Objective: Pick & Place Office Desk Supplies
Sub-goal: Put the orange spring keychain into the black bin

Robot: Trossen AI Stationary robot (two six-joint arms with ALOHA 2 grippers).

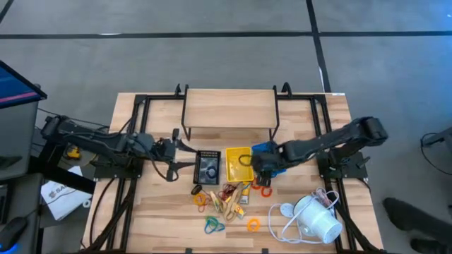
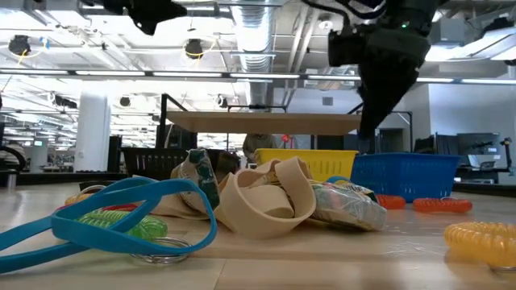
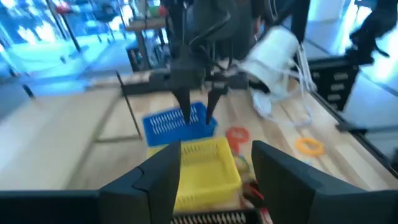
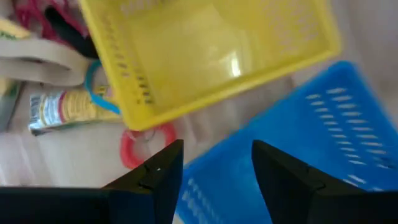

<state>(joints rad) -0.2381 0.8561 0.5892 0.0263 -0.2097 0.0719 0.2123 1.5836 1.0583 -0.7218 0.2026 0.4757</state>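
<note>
Table [image 1: 155,219] first: I see a pale wooden top framed by black rails, with a raised wooden shelf [image 1: 229,107] at its far edge. My two dark arms reach toward the middle from either side. The white cylindrical device [image 1: 318,219] with its white cord lies near the front right corner. Three small trays sit side by side at the centre: black mesh tray [image 1: 209,167], yellow tray [image 1: 239,164] and blue tray [image 1: 265,149], the yellow one between the others.

My right gripper [image 4: 214,168] hangs over the blue tray's edge where it meets the yellow tray, fingers spread apart with nothing between them. My left gripper [image 3: 217,165] waits just left of the black mesh tray, also spread and empty, facing the trays.

The office desk supplies [image 1: 227,200] lie scattered just in front of the trays: tan flat bands [image 1: 230,204] heaped in the middle, a blue rubber band [image 2: 105,211] and a green one [image 1: 210,227] toward the front, an orange loop [image 1: 253,225] beside them, and a red loop [image 4: 144,143] on the wood just outside the yellow tray's corner. A small printed tube [image 4: 65,111] rests next to that tray.
</note>
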